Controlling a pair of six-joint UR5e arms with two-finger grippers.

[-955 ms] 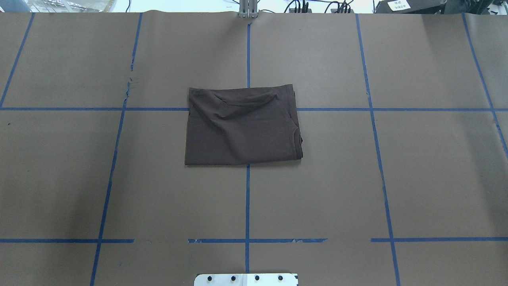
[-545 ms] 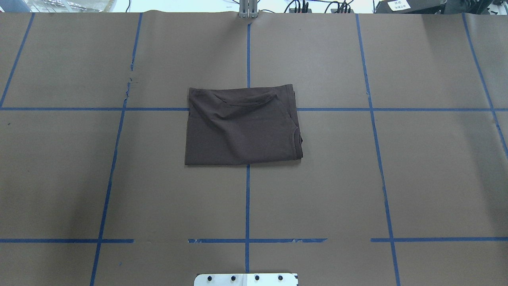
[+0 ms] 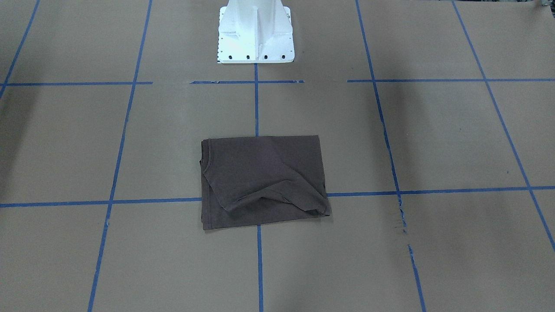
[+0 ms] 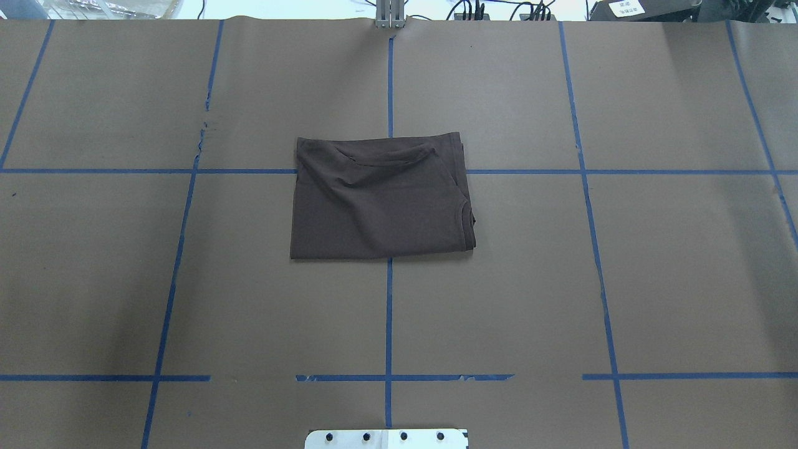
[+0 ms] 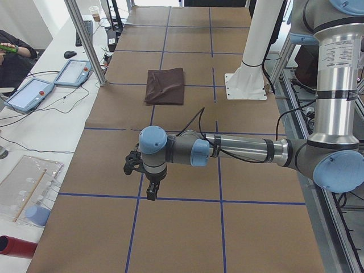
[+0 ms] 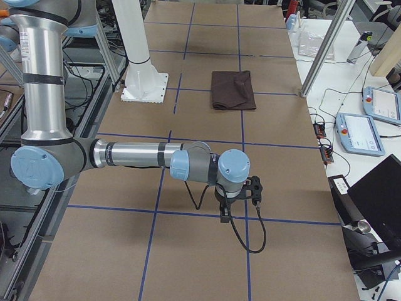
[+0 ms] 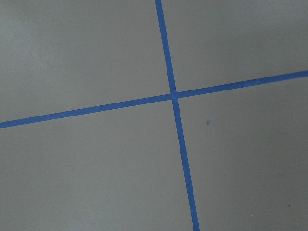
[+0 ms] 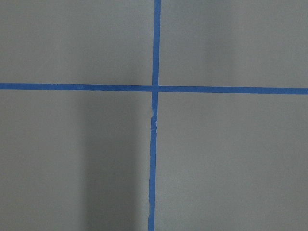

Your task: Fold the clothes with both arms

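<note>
The dark brown T-shirt [image 4: 380, 199] lies folded into a flat rectangle at the table's middle, with its collar edge on the overhead view's right side. It also shows in the front-facing view [image 3: 262, 182] and in both side views [image 5: 166, 85] [image 6: 233, 89]. Neither arm touches it. My left gripper [image 5: 151, 190] points down over the paper near the table's left end, far from the shirt. My right gripper [image 6: 224, 216] hangs likewise near the right end. I cannot tell whether either is open or shut. Both wrist views show only brown paper and blue tape crosses.
Brown paper with a blue tape grid [image 4: 389, 312] covers the table. The white pedestal base [image 3: 256, 34] stands at the robot's edge. Teach pendants [image 5: 28, 94] [image 6: 360, 132], metal posts [image 5: 85, 40] and a seated person [image 5: 11, 54] are on the far side.
</note>
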